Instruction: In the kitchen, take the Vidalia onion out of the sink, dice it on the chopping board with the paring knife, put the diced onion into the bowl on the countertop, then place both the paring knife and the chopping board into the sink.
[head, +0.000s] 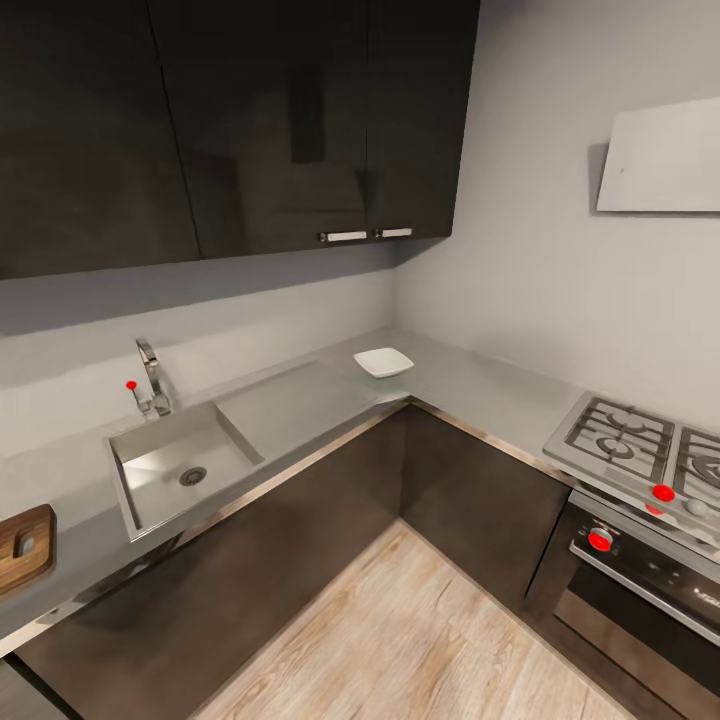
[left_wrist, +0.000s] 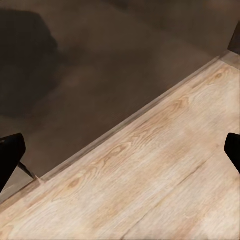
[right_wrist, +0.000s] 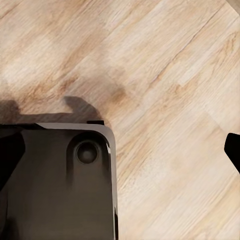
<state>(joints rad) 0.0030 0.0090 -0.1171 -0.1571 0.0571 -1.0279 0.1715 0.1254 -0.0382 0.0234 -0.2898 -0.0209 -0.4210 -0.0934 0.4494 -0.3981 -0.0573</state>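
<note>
Left gripper (left_wrist: 120, 155): fingertips at opposite frame edges, jaws spread wide, nothing between, pointing down. Right gripper (right_wrist: 120, 150): same wide spread, nothing held, pointing down over the robot's dark base (right_wrist: 60, 185).

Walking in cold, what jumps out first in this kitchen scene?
The rectangular grey steel sink with its chrome tap is set in the glossy grey countertop, under dark wall cabinets. A shallow white square bowl stands in the counter's corner, and a dark brown wooden chopping board lies at the far left edge. Red knobs mark the stove at right.
</note>
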